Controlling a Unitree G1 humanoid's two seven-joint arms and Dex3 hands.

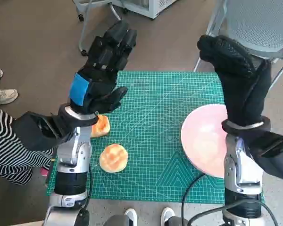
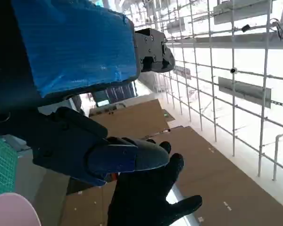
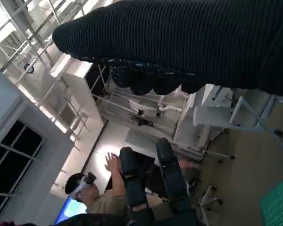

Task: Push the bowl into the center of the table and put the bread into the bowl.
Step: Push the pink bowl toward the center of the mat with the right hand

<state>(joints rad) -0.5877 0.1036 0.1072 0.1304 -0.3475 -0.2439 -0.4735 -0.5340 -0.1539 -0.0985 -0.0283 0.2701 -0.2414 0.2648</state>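
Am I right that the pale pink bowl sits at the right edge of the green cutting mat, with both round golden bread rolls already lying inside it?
Not quite. The pale pink bowl does sit at the right edge of the green cutting mat, but the head view shows it holding nothing. Both round golden bread rolls lie on the mat at its left side, near the left hand.

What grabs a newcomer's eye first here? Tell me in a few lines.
Both hands raised high over the green cutting mat: the blue-taped black left hand and the black knitted-glove right hand, each holding nothing. Below, a pale pink round bowl sits at the mat's right edge, and two golden bread rolls lie at its left.
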